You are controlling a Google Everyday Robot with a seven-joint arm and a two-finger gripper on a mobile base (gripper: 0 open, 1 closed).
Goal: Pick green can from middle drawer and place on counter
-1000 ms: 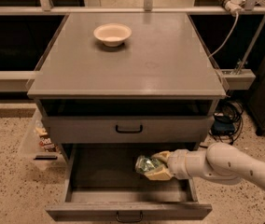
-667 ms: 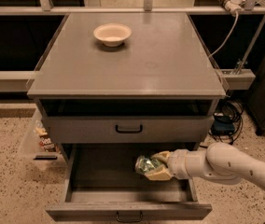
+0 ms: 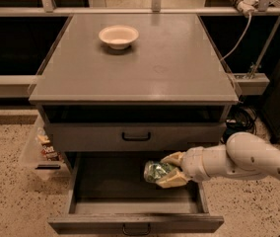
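The middle drawer [image 3: 81,181] is pulled open at the bottom of the grey cabinet, with its black handle at the front. The green can [image 3: 153,171], shiny and dented, is inside it, right of centre. My gripper [image 3: 161,171] reaches in from the right on a white arm, and its tan fingers [image 3: 172,158] are closed above and below the can. I cannot tell if the can touches the drawer floor. The counter [image 3: 169,63] is the flat grey cabinet top above.
A cream bowl [image 3: 119,35] sits on the counter at the back left. The drawer above [image 3: 136,136] is closed. A clear bin of snacks [image 3: 44,149] stands on the floor at left. Cables [image 3: 241,117] hang at right.
The gripper and the can have shifted slightly up inside the drawer. Nothing else has moved.
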